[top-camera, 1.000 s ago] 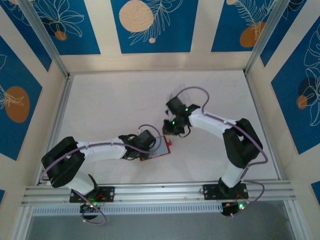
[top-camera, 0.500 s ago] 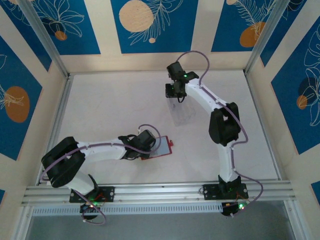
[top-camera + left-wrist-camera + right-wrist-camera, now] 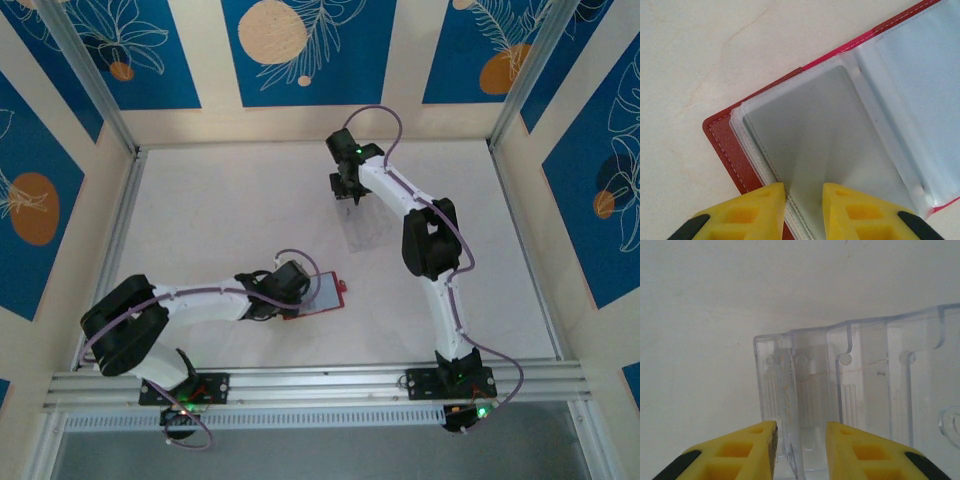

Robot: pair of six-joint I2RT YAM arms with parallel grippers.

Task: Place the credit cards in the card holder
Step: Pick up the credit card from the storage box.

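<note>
The red card holder lies open on the table, with its pale clear sleeves facing up inside the red cover. My left gripper stands at the holder's near left edge. Its yellow fingers are a little apart, with the tips down on the sleeve stack and nothing pinched. My right gripper is stretched to the back of the table, open, and its fingers straddle a wall of the clear plastic tray. The credit cards are out of view.
The clear compartment tray lies right of centre, beyond the card holder. Aluminium rails and patterned walls close in the white table on all sides. Bare table lies to the left and at the far back.
My right arm has swung from beside the card holder out to the back, above the clear tray, and its jaws have widened. The left arm and the holder have stayed put.
</note>
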